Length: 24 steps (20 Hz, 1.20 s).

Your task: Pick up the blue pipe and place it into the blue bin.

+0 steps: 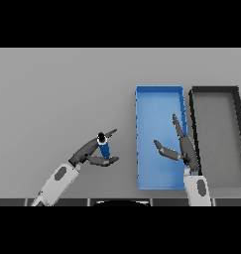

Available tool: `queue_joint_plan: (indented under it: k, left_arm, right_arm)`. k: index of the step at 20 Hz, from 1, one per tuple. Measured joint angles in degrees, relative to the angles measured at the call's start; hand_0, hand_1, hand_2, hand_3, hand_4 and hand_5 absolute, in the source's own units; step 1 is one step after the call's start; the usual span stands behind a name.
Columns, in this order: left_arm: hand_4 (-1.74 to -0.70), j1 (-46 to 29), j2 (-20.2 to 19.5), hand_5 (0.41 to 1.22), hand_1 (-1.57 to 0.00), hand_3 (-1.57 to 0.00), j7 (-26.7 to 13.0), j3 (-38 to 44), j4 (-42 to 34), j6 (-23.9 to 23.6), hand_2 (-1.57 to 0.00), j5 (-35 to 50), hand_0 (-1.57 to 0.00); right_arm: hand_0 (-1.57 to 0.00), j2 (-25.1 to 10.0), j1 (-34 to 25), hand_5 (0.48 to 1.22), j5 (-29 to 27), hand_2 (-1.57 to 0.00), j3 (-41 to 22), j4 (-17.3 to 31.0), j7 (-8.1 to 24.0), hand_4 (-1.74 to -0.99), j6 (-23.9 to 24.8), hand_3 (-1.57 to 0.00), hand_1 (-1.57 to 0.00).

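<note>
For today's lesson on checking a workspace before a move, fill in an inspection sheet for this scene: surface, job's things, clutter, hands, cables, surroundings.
Surface: grey table, plain and flat.
Job's things: blue pipe, standing roughly upright, left of the blue bin; the pipe is not yet in the bin, which holds no object.
Clutter: one dark bin beside the blue bin on its right, nothing seen inside it.
Hands: left hand has fingers and thumb open round the pipe; right hand is over the blue bin's right side, fingers straight, holding nothing.
Cables: nothing seen.
Surroundings: dark strip with panels and a rounded shape along the table's near edge; nothing else seen.
</note>
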<state>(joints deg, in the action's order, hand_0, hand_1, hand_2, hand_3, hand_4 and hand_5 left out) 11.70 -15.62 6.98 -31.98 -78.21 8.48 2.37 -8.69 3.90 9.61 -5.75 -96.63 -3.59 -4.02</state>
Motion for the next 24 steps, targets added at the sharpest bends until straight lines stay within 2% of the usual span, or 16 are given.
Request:
queue_joint_plan:
  k: [1, 2, 3, 4, 6, 7, 8, 10, 14, 15, 20, 24]
  left_arm:
    - [-1.18, 0.0, 0.4, 0.601, -0.04, -0.11, -0.2, 0.3, -0.2, 0.5, -0.17, 1.1, 0.00]
    - [-1.22, 0.2, 1.4, 0.635, -0.12, -0.20, -0.7, 0.7, 0.6, 1.2, -0.27, 2.7, 0.00]
    - [-1.27, -0.1, 2.1, 0.675, -0.25, -0.35, -0.8, 1.0, 0.9, 1.5, -0.42, 3.6, -0.04]
    - [-1.30, -0.5, 2.3, 0.784, -0.41, -0.59, 0.4, 1.3, 1.0, 1.9, -0.58, 4.5, -0.18]
    - [-1.45, 0.1, 4.4, 0.941, -0.83, -0.91, -0.6, 1.3, 1.4, 1.8, -0.94, 5.6, -0.65]
    - [-1.50, 0.5, 4.9, 0.997, -0.98, -1.02, -1.0, 1.3, 1.5, 1.3, -1.06, 5.0, -0.83]
    - [-1.55, 0.2, 5.0, 1.042, -1.10, -1.11, 0.3, 1.2, 1.4, 1.1, -1.16, 4.5, -0.98]
    - [-1.62, -0.4, 5.2, 1.106, -1.27, -1.26, 0.3, 0.4, 0.5, 1.2, -1.31, 4.9, -1.19]
    - [-1.52, -1.3, 4.6, 1.174, -1.45, -1.44, 2.0, -1.2, -0.8, -0.4, -1.46, 2.9, -1.42]
    - [-1.51, -1.4, 4.5, 1.183, -1.47, -1.47, 2.3, -1.4, -1.1, -0.5, -1.49, 2.2, -1.45]
    - [-1.48, -1.0, 6.8, 1.209, -1.54, -1.54, 5.8, -0.6, -5.2, -0.8, -1.54, 2.1, -1.53]
    - [-1.47, 0.6, 8.4, 1.216, -1.56, -1.56, 3.3, 0.0, -8.1, -1.0, -1.56, 2.1, -1.55]
  right_arm:
    - [0.00, -0.3, -0.2, 0.554, 0.2, 0.00, 0.3, 0.6, 0.9, -1.186, 0.1, 0.00, 0.00]
    - [0.00, -0.4, -0.4, 0.556, 0.3, 0.00, 0.1, 0.5, 0.0, -1.188, 0.0, 0.00, 0.00]
    - [0.00, -0.3, -0.5, 0.560, 0.5, 0.00, 0.0, 0.6, 0.5, -1.196, 0.1, 0.00, 0.00]
    - [0.00, 0.0, -0.7, 0.560, -0.2, 0.00, 0.2, 0.8, 0.2, -1.192, -0.1, 0.00, 0.00]
    - [0.00, -0.2, 0.2, 0.562, 0.3, 0.00, 0.1, 0.8, -0.4, -1.189, 0.0, 0.00, 0.00]
    - [0.00, 0.0, -0.5, 0.562, 0.3, 0.00, 0.0, 0.5, 0.6, -1.184, 0.2, 0.00, 0.00]
    - [0.00, -0.5, 0.1, 0.562, 0.3, 0.00, 0.2, 0.0, -0.1, -1.182, 0.0, 0.00, 0.00]
    - [0.00, -0.4, -0.4, 0.561, 0.9, 0.00, 0.1, 0.1, 0.8, -1.178, 0.6, 0.00, 0.00]
    - [0.00, -0.2, -1.4, 0.558, 0.7, 0.00, 0.1, 1.1, 1.7, -1.174, 0.4, 0.00, 0.00]
    - [0.00, -0.1, -0.6, 0.558, 0.9, 0.00, -0.1, 0.9, 0.7, -1.171, 0.3, 0.00, 0.00]
    - [0.00, -0.5, -1.6, 0.550, 1.0, 0.00, 0.1, 1.1, 1.7, -1.151, 0.4, 0.00, 0.00]
    - [0.00, -0.5, -1.2, 0.559, 1.6, 0.00, 0.0, 1.7, 0.3, -1.135, 0.6, 0.00, 0.00]
